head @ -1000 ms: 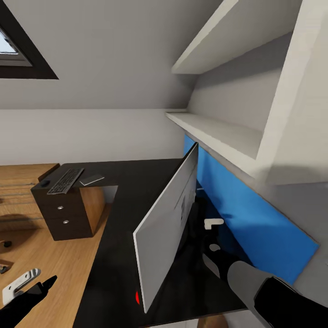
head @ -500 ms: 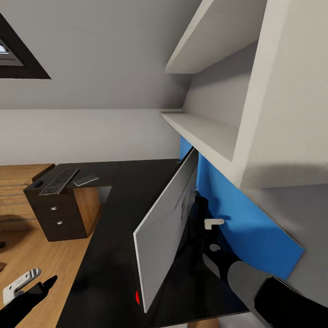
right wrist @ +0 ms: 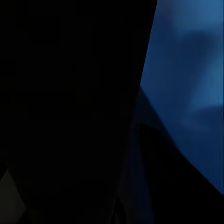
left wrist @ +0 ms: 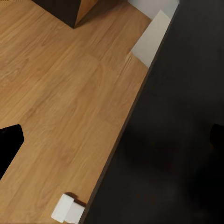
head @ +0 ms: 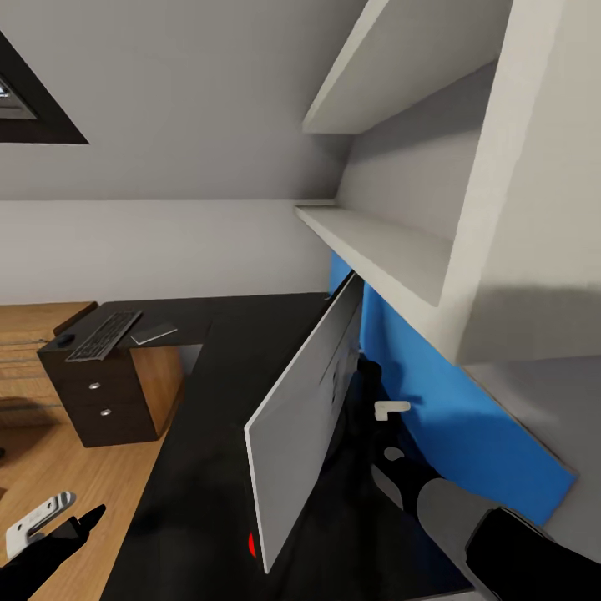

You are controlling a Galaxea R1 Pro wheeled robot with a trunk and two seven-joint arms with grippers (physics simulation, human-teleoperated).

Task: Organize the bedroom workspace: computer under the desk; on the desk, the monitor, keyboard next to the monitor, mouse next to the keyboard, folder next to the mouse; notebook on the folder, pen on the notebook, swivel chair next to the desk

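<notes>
The wide white-backed monitor [head: 305, 417] looks top-heavy (grip its stand); the right gripper [head: 377, 409] behind it, holding it

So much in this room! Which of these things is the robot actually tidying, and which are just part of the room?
Part of the job:
- monitor, white back showing, held over the desk
- keyboard on the desk's far wing
- mouse beside the keyboard
- right arm, holding the monitor

Just there:
- white shelves
- blue back panel
- wooden floor
- window
</notes>
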